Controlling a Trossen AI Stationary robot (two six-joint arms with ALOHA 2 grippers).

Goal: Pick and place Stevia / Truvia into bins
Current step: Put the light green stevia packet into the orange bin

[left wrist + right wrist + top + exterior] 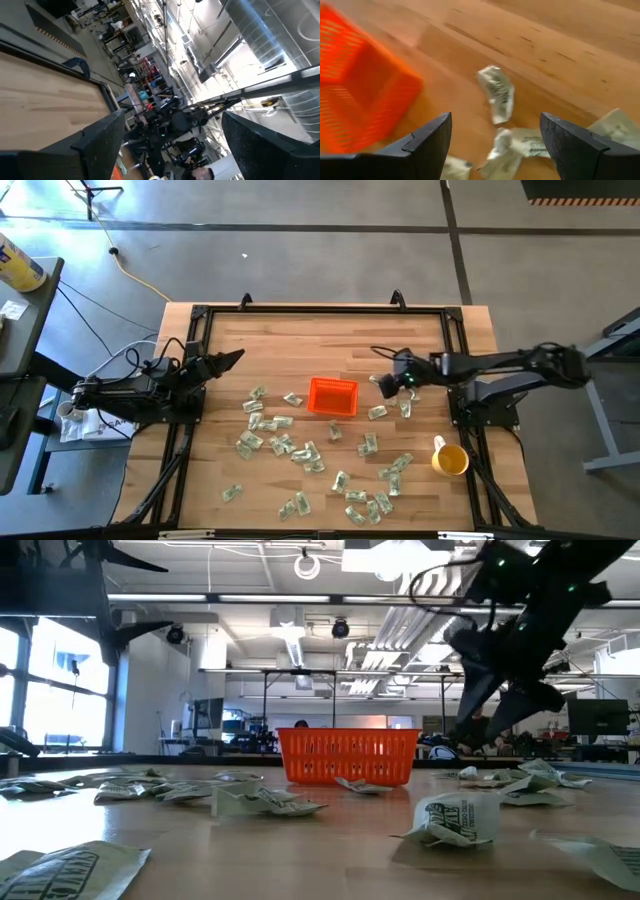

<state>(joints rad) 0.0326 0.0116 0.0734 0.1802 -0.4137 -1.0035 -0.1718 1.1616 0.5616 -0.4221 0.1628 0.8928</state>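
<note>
Many pale green and white sachets (290, 448) lie flat and scattered over the wooden table, mostly toward its near side. The orange basket (332, 396) stands at the table's middle; in the low view the basket (347, 755) stands behind the sachets (455, 820). My right gripper (385, 383) hovers open above the table just right of the basket, over sachets (496, 92) lying near the basket (360, 85). My left gripper (232, 360) is open and raised at the table's left side, far from the sachets.
A yellow cup (449, 459) stands near the table's right edge. A black frame (320, 310) runs round the table. The far third of the wood is bare.
</note>
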